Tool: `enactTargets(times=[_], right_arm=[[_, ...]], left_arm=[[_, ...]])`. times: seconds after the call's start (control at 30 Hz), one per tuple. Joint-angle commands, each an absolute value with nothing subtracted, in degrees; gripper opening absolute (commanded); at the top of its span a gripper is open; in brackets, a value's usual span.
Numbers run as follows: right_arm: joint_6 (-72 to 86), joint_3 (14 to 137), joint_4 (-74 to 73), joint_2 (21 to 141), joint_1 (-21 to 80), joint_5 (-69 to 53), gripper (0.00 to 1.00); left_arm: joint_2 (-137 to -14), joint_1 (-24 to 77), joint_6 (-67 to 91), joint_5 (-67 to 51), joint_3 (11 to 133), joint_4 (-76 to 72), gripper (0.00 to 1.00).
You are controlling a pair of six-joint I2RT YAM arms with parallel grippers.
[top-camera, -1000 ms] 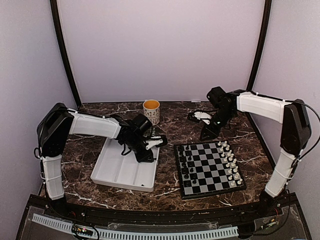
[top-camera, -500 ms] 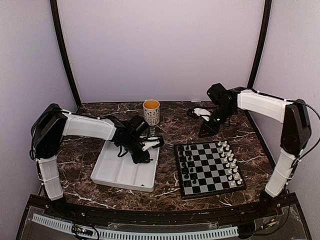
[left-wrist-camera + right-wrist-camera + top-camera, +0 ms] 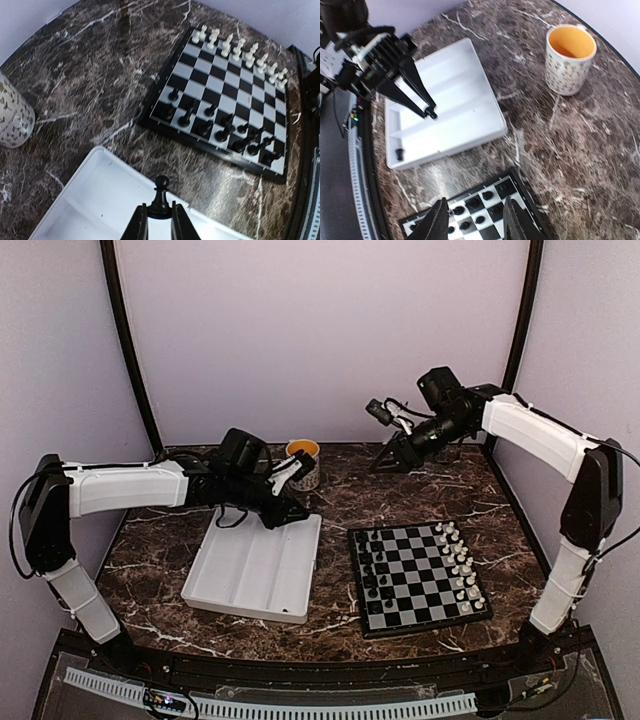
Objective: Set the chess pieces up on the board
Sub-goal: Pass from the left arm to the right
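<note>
Dark marble with white veins covers the table (image 3: 450, 490), closed in by plain pale walls. On its near right part lies the board (image 3: 417, 572), flat and square, with white pieces (image 3: 461, 565) lined up along its right edge and black pieces (image 3: 371, 570) standing in a looser group along its left edge; their exact number cannot be told. Just left of the board lies a white tray (image 3: 250, 575), and the right wrist view shows one more small black piece (image 3: 399, 152) lying in one of its compartments. A patterned mug (image 3: 303, 462) with a yellow inside stands beyond the board's far left corner, well apart from it. The left gripper (image 3: 160, 214) hangs over the tray's far part, left of the board and off the table, with its fingers pinched on the base of a black pawn (image 3: 160, 192) held upright. The right gripper (image 3: 476, 220) is raised high beyond the board's far edge, tilted down towards the table; its two fingers (image 3: 439, 222) stand apart with nothing between them, and the board's far left corner shows through the gap.
</note>
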State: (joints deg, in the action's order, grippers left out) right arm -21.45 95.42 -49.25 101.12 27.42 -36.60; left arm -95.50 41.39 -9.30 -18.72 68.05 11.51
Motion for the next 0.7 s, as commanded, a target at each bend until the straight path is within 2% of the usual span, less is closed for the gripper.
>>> enactTargets(times=[0.0, 0.27, 0.67], right_arm=[[-13.5, 100.44, -48.9, 105.51, 27.8, -51.27, 0.41], [-10.34, 104.88, -49.21, 111.08, 31.23, -56.37, 0.44], [-7.86, 104.97, -47.09, 113.55, 33.56, -61.09, 0.43]], left_arm=[[-92.46, 41.6, -1.13, -26.65, 66.76, -0.22, 0.09], [-92.41, 42.48, 2.76, -28.0, 68.84, -4.51, 0.1], [-94.22, 43.76, 2.87, -29.01, 71.98, -4.08, 0.11]])
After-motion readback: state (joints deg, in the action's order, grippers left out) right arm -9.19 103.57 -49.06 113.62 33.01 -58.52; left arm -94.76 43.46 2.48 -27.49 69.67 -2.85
